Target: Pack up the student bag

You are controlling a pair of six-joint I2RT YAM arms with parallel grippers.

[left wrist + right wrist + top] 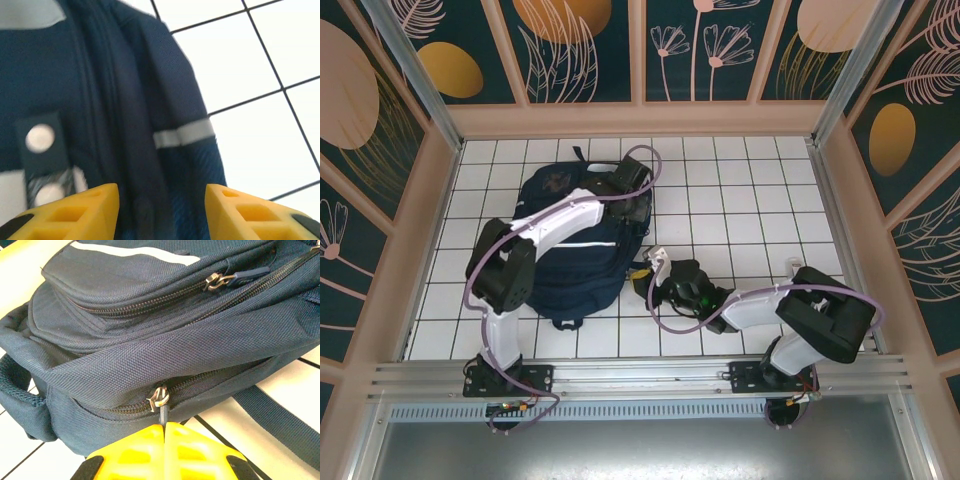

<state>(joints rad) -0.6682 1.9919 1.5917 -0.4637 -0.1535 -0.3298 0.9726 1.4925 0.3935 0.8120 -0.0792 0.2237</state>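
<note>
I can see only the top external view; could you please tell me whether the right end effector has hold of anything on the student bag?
Observer: Yes, the right end effector is shut on the pull tab of a zipper low on the student bag.
Operator: Thanks. Is that zipper closed?
Observer: Its teeth look meshed on both sides of the slider.
Operator: And the other arm?
Observer: The left end effector is open above the bag's navy fabric, near a grey stripe.

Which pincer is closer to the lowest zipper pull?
Right. The right pincer is shut on that zipper pull; the left pincer hangs open above the backpack, toward its far end.
</note>
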